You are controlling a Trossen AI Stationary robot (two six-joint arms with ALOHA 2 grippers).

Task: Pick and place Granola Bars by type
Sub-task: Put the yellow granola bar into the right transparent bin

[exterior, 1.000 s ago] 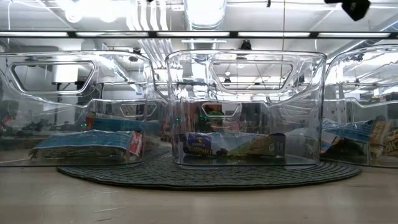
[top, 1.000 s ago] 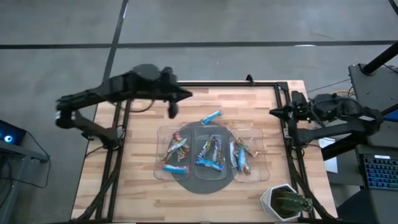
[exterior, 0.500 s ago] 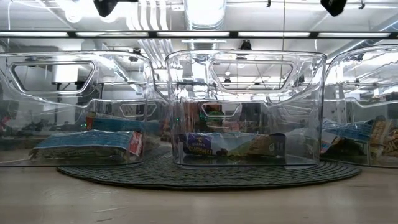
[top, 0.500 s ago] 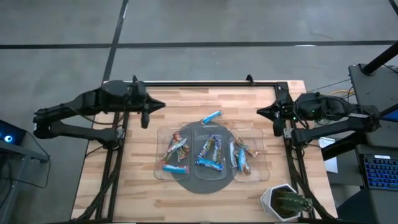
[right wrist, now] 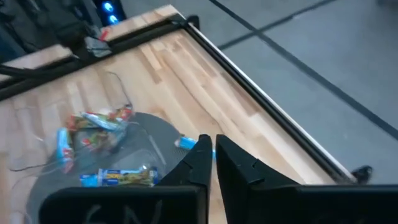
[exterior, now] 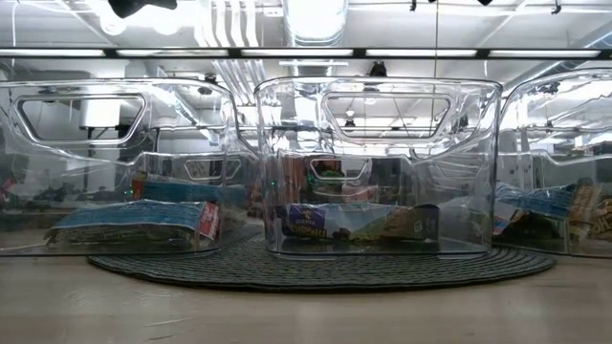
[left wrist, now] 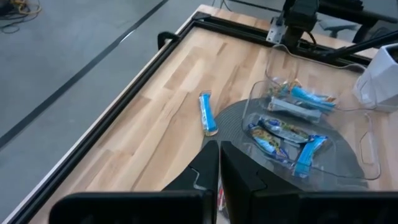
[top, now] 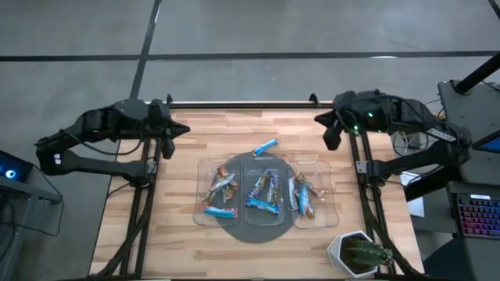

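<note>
A loose bright blue bar [top: 266, 147] lies flat on the wood beyond the trays, between the two arms; it also shows in the left wrist view [left wrist: 208, 113]. The other bars lie in three clear trays [top: 205, 167] on a dark round mat: mixed red-multicoloured and blue ones [top: 220, 190], blue ones [top: 262, 193], and orange-brown ones with one blue [top: 303, 193]. My left gripper [top: 169, 134] hovers shut over the table's far left part. My right gripper [top: 331, 134] hovers shut over the far right part. Both are high above the wood, empty.
A white pot with a cactus [top: 359, 254] stands at the near right corner. A black frame [top: 250, 104] runs along the table's far edge and sides. Bare wood [top: 148, 234] lies left of the mat and near the front edge.
My left gripper has drawn back from above the far middle of the table toward the left edge. My right gripper has swung from the right edge toward the far edge and risen out of the low view. The bars and trays have stayed put.
</note>
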